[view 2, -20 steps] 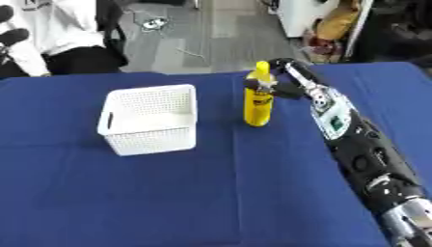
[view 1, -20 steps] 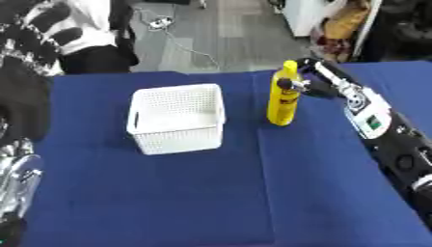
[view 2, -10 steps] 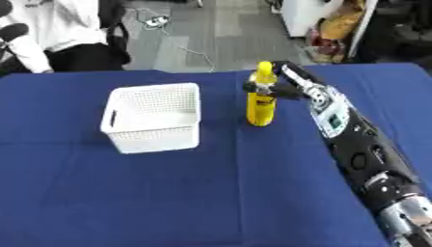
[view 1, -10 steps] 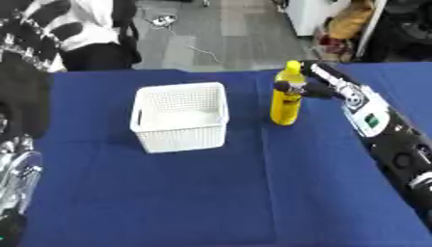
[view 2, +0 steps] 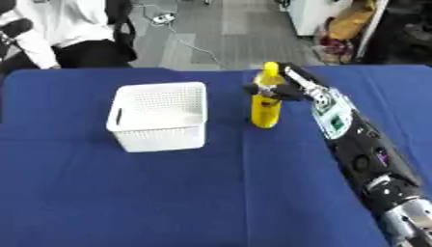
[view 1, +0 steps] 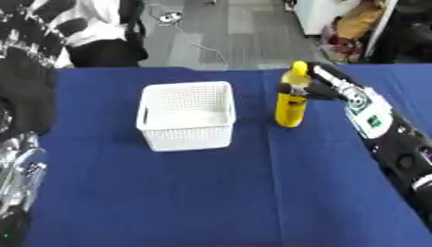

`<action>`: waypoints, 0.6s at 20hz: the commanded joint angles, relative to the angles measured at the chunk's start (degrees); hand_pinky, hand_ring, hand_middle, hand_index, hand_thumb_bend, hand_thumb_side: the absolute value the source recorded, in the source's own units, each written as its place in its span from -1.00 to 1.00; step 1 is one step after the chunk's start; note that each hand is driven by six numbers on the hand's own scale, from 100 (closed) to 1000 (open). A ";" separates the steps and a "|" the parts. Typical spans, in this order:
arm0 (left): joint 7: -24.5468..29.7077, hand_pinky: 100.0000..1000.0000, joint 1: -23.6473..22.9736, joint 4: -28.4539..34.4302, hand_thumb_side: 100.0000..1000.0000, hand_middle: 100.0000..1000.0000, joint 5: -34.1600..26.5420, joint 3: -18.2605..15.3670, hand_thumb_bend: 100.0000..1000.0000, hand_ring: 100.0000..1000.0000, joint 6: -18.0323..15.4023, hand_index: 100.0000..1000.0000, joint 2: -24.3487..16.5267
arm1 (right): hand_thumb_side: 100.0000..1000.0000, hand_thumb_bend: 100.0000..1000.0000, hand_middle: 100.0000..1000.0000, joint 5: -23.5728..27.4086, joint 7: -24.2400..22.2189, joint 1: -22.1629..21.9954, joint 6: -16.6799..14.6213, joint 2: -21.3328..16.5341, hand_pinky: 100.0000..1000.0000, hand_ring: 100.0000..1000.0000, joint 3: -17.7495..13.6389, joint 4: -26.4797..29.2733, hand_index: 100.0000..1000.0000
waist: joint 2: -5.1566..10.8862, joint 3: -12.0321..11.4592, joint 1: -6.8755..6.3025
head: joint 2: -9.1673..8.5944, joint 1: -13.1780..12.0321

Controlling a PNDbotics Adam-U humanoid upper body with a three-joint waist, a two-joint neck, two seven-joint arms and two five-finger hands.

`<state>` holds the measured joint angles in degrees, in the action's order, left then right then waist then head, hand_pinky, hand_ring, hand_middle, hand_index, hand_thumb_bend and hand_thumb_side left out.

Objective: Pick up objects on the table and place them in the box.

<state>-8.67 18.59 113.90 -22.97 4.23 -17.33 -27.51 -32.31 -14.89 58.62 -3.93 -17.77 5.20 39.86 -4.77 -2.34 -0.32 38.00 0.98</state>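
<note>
Nearest you, at the lower left corner, part of the left arm shows as silver and black metal, and its robot hand is in view at the upper left edge, raised high above the table. Ahead lies the blue tabletop (view 1: 211,193), bare up to the middle.

Further out, the white basket (view 1: 187,115) stands open side up, and nothing shows inside it. Just to its right, apart from it, the yellow bottle (view 1: 292,101) stands upright — its long axis runs straight up from the tabletop, cap on top.

Your right robot hand (view 2: 283,90) has reached in along the right side and sits against the bottle's upper part, dark fingers wrapped round the neck below the cap — it looks clenched on the bottle, though the base seems to rest on the cloth.

The basket lies to the left of the bottle, so the carry would likely go leftward and over the near rim, keeping the bottle upright until it clears.
</note>
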 commanded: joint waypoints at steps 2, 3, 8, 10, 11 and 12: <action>0.35 0.55 1.16 0.69 1.00 0.69 -0.40 -0.16 -0.56 0.62 -0.11 0.65 -0.25 | 0.17 0.95 0.63 1.94 0.82 1.48 1.94 -0.20 0.16 0.50 -1.19 -0.63 0.74 | 0.29 -0.33 -0.16 | -1.52 -0.55; 0.37 0.55 1.27 0.69 1.00 0.69 -0.45 -0.14 -0.56 0.62 -0.10 0.65 -0.20 | 0.09 0.89 0.55 2.64 1.41 1.38 2.40 -0.12 0.03 0.41 -1.42 -0.85 0.69 | 0.23 -0.41 -0.18 | -1.67 -0.62; 0.50 0.55 1.74 0.69 1.00 0.68 -0.61 -0.08 -0.56 0.61 -0.13 0.65 -0.07 | -0.15 0.81 -0.20 6.33 8.72 0.75 0.63 -0.27 -0.98 -0.46 -2.38 -0.66 0.20 | -0.05 -0.70 -0.16 | -2.22 -1.13; 0.58 0.55 1.91 0.69 1.00 0.68 -0.66 -0.04 -0.56 0.61 -0.13 0.65 -0.04 | -0.19 0.80 -0.38 7.48 12.38 0.53 -1.56 -0.42 -1.00 -0.56 -2.51 -0.70 -0.01 | -0.17 -0.81 -0.15 | -2.37 -1.20; 0.61 0.55 1.97 0.69 1.00 0.68 -0.68 -0.04 -0.56 0.60 -0.14 0.65 -0.02 | -0.21 0.77 -0.55 8.03 13.93 0.44 -2.48 -0.45 -1.00 -0.65 -2.53 -0.92 -0.18 | -0.21 -0.85 -0.14 | -2.41 -1.23; 0.62 0.55 2.04 0.69 1.00 0.68 -0.71 -0.04 -0.56 0.60 -0.15 0.65 -0.01 | -0.21 0.74 -0.63 8.79 15.50 0.34 -3.46 -0.57 -1.00 -0.72 -2.70 -1.03 -0.24 | -0.28 -0.89 -0.13 | -2.45 -1.31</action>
<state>-8.23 19.42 113.90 -23.45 4.26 -17.33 -27.01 -24.44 -1.36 58.13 -6.35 -17.33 3.00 38.41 -5.71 -3.17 -0.33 36.48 0.02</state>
